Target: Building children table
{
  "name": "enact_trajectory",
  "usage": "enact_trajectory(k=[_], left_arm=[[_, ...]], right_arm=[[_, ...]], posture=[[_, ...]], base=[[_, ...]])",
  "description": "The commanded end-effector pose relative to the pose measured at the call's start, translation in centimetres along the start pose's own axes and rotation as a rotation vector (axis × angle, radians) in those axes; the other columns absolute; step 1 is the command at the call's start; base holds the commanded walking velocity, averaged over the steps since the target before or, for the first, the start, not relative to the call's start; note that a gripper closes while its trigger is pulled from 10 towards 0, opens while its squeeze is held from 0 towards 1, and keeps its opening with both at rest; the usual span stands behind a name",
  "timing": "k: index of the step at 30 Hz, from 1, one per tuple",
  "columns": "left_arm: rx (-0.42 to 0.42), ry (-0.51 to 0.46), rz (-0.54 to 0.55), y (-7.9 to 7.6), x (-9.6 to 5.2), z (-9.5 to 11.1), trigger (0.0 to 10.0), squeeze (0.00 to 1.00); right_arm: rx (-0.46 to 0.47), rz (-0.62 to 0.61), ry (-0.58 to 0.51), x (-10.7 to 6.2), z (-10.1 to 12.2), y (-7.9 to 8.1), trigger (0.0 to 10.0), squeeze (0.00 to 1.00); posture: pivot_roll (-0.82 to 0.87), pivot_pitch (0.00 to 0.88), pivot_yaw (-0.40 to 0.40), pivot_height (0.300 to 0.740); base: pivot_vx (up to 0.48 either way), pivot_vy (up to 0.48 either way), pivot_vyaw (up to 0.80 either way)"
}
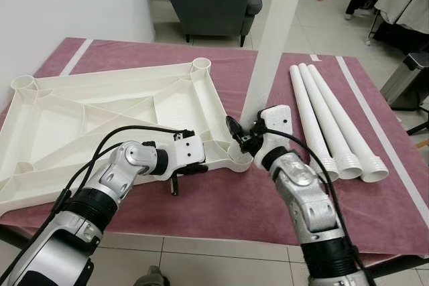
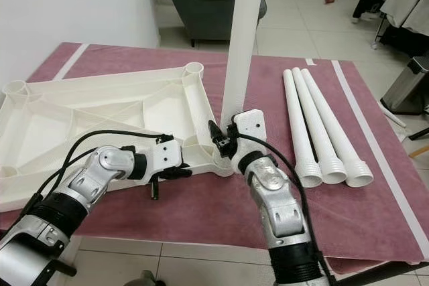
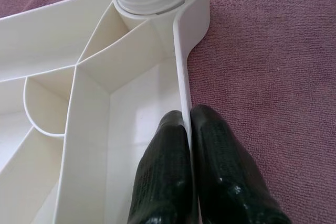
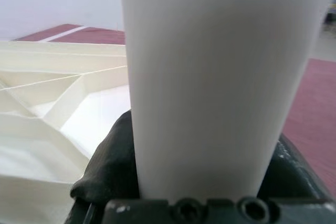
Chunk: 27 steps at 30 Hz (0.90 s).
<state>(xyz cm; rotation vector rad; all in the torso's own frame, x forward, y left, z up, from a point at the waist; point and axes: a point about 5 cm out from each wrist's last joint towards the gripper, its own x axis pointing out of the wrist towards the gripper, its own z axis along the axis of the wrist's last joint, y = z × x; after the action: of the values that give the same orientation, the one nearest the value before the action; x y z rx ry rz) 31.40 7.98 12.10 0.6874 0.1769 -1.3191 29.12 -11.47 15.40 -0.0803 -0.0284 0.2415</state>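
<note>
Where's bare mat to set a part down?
Bare mat lies in front of the tabletop, between the arms, and in front of the three loose legs. Crowded at the corner socket, where both grippers work.

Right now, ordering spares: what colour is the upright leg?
White leg, clearest in the right eye view.
</note>
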Motion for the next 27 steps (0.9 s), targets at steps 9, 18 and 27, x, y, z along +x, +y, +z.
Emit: enact_trajectory(k=[9, 18, 27], left_arm=[[0.047, -0.051, 0.005, 0.4, -0.2, 1.0, 0.0, 0.00], [0.045, -0.050, 0.005, 0.4, -0.2, 1.0, 0.0, 0.00], [0.043, -0.050, 0.008, 0.4, -0.2, 1.0, 0.0, 0.00]], right_arm=[[0.014, -0.477, 0.380, -3.2, -7.0, -2.4, 10.0, 0.00], [-0.004, -0.451, 0.296, -2.8, -6.0, -1.7, 10.0, 0.21], [0.013, -0.312, 0.169, -1.8, -4.0, -1.0, 10.0, 0.00]], posture=[[0.08, 0.052, 0.027, 0.740], [0.08, 0.056, 0.026, 0.740], [0.08, 0.059, 0.027, 0.740]], base=[[0.000, 0.000, 0.00], [0.000, 0.000, 0.00], [0.000, 0.000, 0.00]])
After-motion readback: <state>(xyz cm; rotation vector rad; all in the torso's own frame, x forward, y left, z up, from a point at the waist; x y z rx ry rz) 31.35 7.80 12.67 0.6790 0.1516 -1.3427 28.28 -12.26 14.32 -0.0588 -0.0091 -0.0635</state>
